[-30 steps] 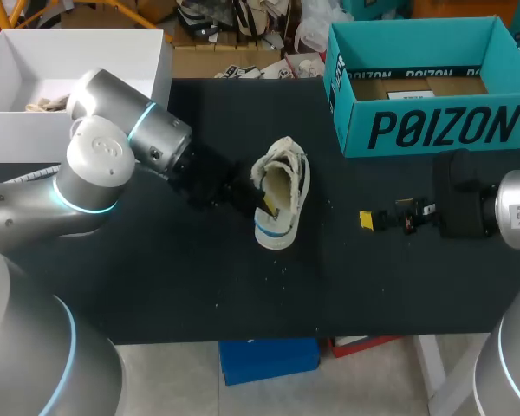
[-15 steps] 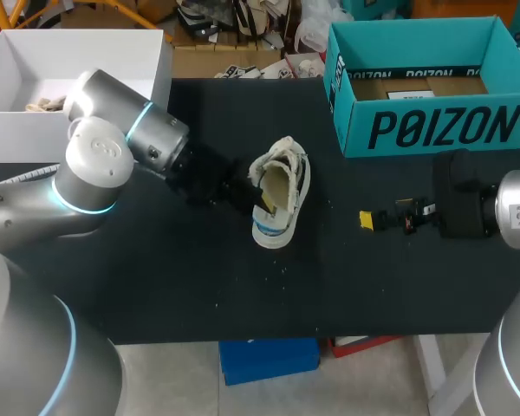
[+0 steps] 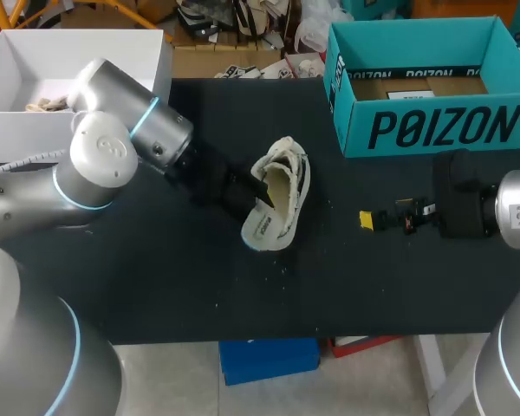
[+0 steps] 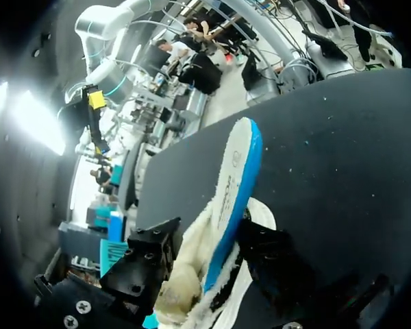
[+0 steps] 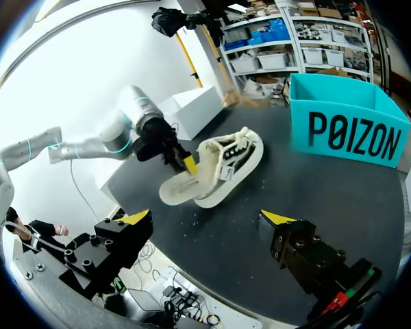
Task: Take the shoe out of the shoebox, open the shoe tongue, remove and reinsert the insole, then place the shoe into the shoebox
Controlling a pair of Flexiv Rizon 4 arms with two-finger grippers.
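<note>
Shoebox (image 3: 433, 130), teal, with large dark lettering on its front wall. Shoe (image 3: 290, 173), white with dark trim, lies mid-table on the black table (image 3: 156, 286). Left gripper (image 3: 245, 192) is clamped on the cream, blue-edged insole (image 3: 260, 227), which bears small print and sits partly out of the shoe. Right gripper (image 5: 205, 217), fingers apart, is well right of the shoe.

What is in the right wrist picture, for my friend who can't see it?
My left claw pinches a pale insole that sticks partly out of a white shoe on the black table. A teal shoebox stands beyond the shoe. My right claw is open and empty, apart from the shoe.
</note>
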